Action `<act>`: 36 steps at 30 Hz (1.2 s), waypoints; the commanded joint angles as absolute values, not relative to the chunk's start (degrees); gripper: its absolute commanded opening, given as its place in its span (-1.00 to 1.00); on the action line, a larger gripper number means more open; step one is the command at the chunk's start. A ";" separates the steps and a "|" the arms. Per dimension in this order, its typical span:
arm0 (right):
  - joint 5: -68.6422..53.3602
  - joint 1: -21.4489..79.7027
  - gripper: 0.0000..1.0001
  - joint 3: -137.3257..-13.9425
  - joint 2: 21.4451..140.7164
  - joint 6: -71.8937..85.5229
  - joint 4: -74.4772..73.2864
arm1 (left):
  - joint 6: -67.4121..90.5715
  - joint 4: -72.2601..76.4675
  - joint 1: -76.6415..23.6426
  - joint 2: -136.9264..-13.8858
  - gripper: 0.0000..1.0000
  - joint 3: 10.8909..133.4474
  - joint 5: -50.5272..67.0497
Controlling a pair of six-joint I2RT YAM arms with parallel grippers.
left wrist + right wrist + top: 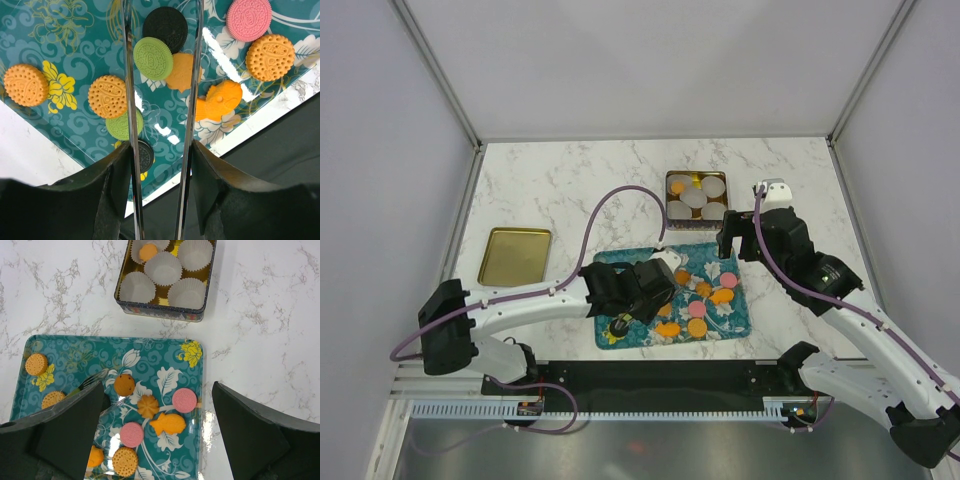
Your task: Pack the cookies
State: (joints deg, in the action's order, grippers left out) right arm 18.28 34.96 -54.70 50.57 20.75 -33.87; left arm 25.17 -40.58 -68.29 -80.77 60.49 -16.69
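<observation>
Cookies in orange, pink, green and black lie scattered on a teal flowered tray (620, 262). My left gripper (162, 150) is shut on metal tongs (129, 75), and it hovers low over the tray's left half. The tongs' two arms stand apart on either side of a green cookie (152, 57) that overlaps a black cookie (167, 22). My right gripper (157, 390) is open and empty above the tray's right side, over a pink cookie (184, 400). A square tin (160, 309) behind the tray holds white paper cups (162, 267). One cup has an orange cookie (148, 251) in it.
A gold tin lid (515, 256) lies on the marble table at the left. The left arm (520, 305) reaches across the tray's left edge. The tin (669, 195) stands just beyond the tray's far edge, beside the right gripper (735, 240).
</observation>
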 commanded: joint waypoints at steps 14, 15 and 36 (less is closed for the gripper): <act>18.72 34.63 0.96 -56.07 49.22 20.30 -32.78 | 25.31 -37.09 -67.06 -83.32 0.13 63.46 -14.60; 18.72 34.63 0.96 -56.07 49.13 20.39 -32.78 | 25.31 -36.74 -66.71 -83.23 0.13 63.46 -14.07; 18.11 34.28 0.96 -57.04 49.66 20.21 -32.78 | 23.47 -37.53 -66.09 -84.38 -0.09 66.09 -13.62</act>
State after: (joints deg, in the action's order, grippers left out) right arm 18.06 34.54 -54.70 49.78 20.73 -33.87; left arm 25.04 -38.76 -66.28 -85.14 62.76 -12.14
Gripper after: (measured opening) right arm 0.982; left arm 0.466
